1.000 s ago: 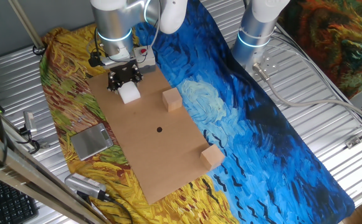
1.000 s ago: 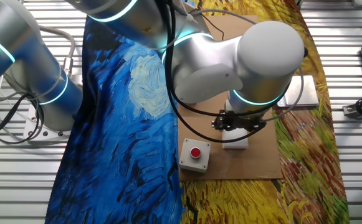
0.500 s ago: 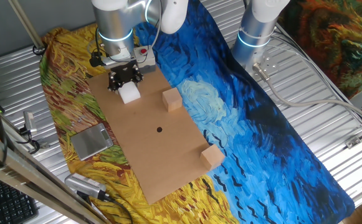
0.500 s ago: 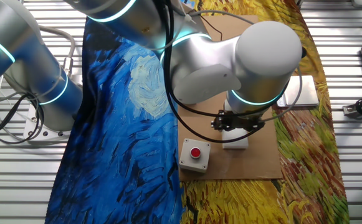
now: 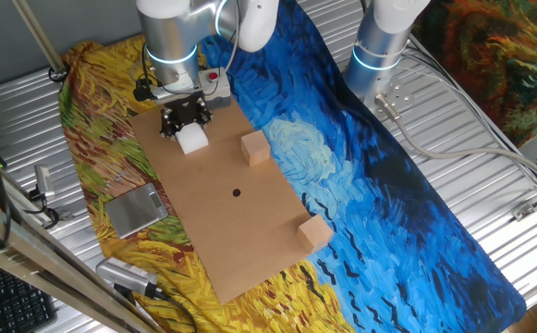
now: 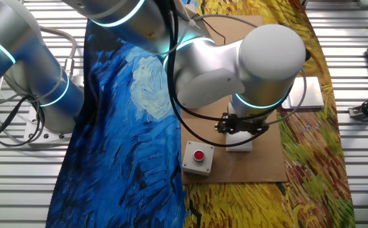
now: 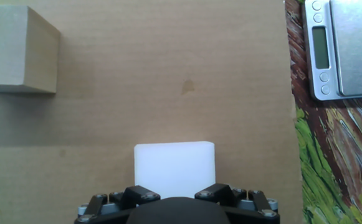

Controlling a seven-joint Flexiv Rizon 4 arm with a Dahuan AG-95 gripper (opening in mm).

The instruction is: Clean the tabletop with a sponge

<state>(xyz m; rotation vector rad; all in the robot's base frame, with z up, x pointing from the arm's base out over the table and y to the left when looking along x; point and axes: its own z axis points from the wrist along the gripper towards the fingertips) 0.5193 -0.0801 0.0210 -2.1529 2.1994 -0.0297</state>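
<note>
One sponge (image 7: 174, 168) — not yet in hand (image 7: 176, 194) — on tabletop (image 7: 168, 74).

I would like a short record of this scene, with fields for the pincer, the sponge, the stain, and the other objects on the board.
pincer: pincer at the sponge, low over the board's near end
sponge: white sponge resting on the tabletop
stain: dark spot, apart from the sponge
wooden cubes: one mid-board, one at the board's edge
scale: grey scale on the cloth beside the board
</note>
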